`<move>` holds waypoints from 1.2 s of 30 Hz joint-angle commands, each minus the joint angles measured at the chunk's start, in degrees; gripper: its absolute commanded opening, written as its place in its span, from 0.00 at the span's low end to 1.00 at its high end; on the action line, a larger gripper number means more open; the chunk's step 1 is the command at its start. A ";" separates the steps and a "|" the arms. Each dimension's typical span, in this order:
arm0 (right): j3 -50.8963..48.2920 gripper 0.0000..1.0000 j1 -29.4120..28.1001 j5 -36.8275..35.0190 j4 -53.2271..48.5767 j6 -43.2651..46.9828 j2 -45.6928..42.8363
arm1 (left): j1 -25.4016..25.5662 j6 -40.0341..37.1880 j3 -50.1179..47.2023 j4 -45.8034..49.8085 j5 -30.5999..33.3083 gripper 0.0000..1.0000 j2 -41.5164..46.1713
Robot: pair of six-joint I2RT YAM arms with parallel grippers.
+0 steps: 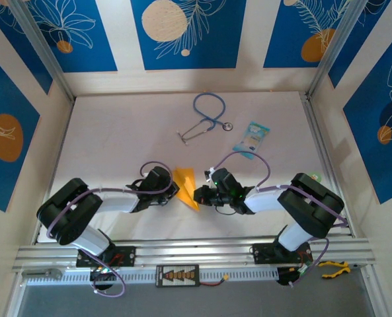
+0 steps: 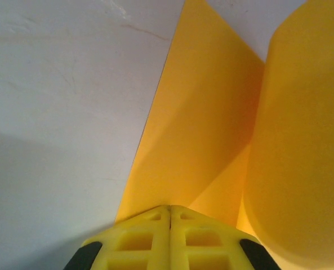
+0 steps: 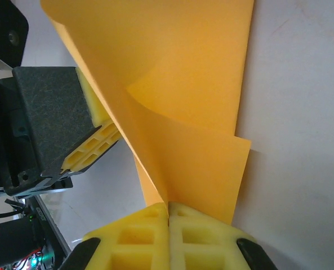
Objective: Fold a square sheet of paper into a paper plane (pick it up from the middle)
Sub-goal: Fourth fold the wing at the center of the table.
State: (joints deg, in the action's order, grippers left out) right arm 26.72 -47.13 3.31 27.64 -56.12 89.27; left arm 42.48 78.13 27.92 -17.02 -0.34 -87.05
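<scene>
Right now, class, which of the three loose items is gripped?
The orange-yellow sheet, pinched at both sides; the stethoscope and light-blue packet lie untouched farther back.

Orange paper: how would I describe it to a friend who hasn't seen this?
On the white table, look near its front edge, where the left gripper and right gripper meet. Both pinch a folded orange-yellow sheet. Unlike the blue stethoscope and light-blue packet farther back, it is plain, bright and pointed.
</scene>
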 commanded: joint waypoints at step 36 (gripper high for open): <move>-3.13 0.03 1.70 3.48 4.52 -2.48 5.98 | 1.82 -15.39 3.98 -4.67 -6.59 0.05 2.12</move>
State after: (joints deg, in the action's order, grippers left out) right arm 24.58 -45.67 6.74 33.87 -57.80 93.67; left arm 43.79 66.65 29.78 -16.49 -0.99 -81.76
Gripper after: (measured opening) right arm 0.057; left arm 0.059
